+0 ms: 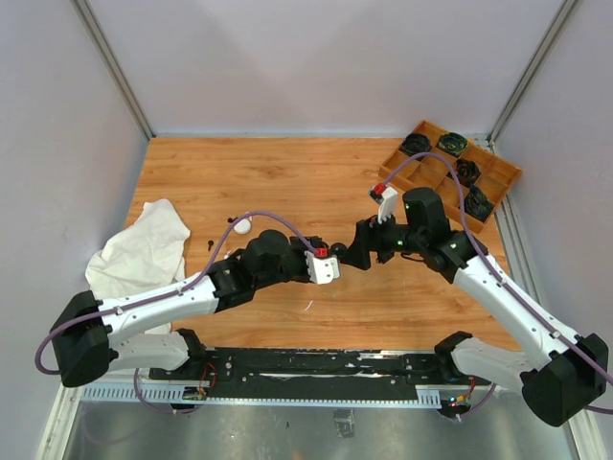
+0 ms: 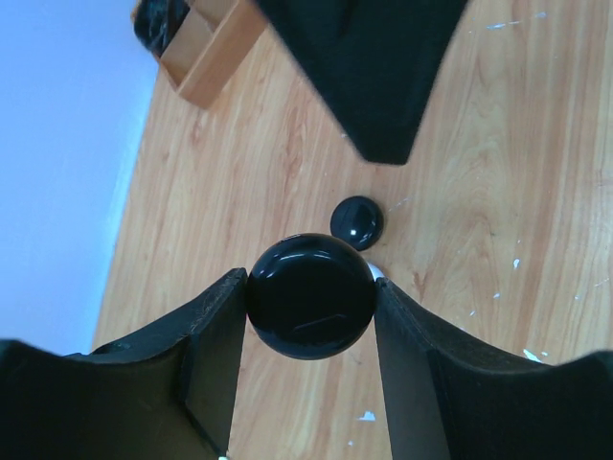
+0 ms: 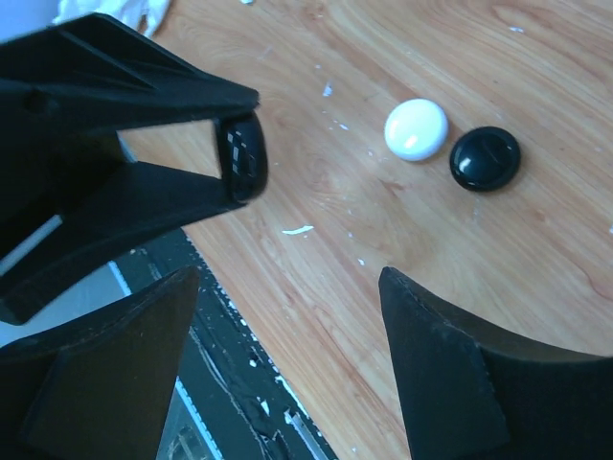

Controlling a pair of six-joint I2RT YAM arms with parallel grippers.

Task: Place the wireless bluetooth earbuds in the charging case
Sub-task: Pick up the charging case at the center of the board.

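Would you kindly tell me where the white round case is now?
The white round case lies on the table left of centre in the top view, beside a black case.

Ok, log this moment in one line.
left gripper: shut on black case, off the table | right gripper: open, empty | on table: white puck, black puck side by side | earbuds: none discernible

A warm orange-brown wood-grain table fills the middle of the booth, its surface flecked with small white scuffs. Plain pale grey-lilac wall panels close it in at the back and on both sides, meeting at slanting silver metal posts. A dull grey metal sill runs along the near edge. The light is soft and even.
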